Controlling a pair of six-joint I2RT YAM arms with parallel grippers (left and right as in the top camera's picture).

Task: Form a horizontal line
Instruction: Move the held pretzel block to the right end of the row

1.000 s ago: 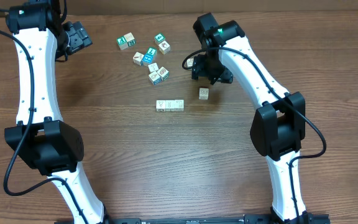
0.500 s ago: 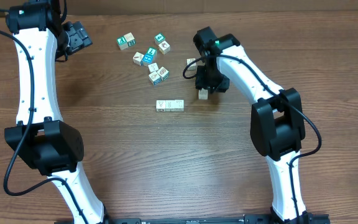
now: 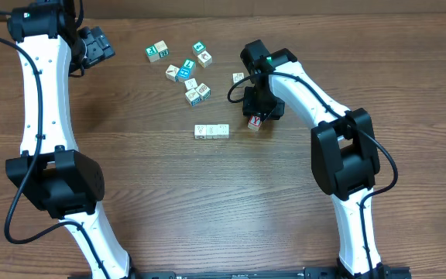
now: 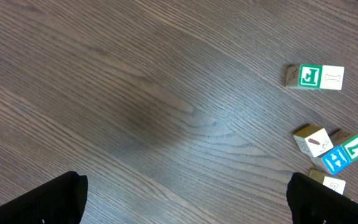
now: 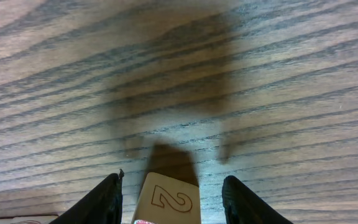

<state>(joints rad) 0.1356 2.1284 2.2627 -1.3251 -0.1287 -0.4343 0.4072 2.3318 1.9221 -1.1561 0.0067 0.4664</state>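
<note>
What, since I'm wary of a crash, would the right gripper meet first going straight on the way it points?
Probably the table: the right gripper points down at bare wood, with the numbered cube already between its fingers. How near the wood is, I can't tell.

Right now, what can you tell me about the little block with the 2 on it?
The block is a small pale cube, wood by its look, with an outlined 2 on the face toward the right wrist camera; from overhead its top shows red. It sits between the black fingers of the right gripper, slim gaps showing on both sides, so I cannot tell whether it is pinched. It is apart from the short row of pale cubes, with bare wooden table between them.
</note>
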